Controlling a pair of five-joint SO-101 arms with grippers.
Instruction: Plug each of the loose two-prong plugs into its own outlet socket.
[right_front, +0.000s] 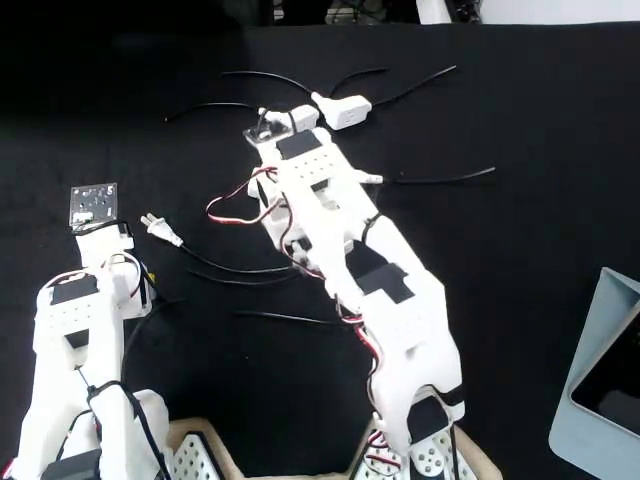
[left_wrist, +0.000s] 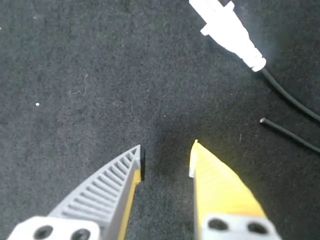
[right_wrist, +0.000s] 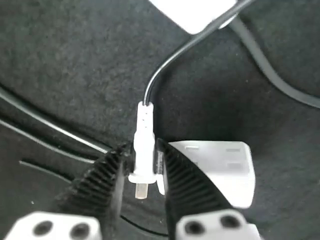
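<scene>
My right gripper is shut on a white two-prong plug; its prongs point back toward the wrist and its black cord runs away from it. A white outlet socket block lies right beside that plug. In the high view this gripper is near the middle of the table, under its arm, well in front of the white blocks at the back. My left gripper is open above bare black cloth. A loose white plug lies ahead of it, apart from the fingers. From above, that plug lies just right of the left gripper.
Several thin black cords cross the black cloth between and behind the arms. A grey bin stands at the right edge. The two arm bases sit at the front edge.
</scene>
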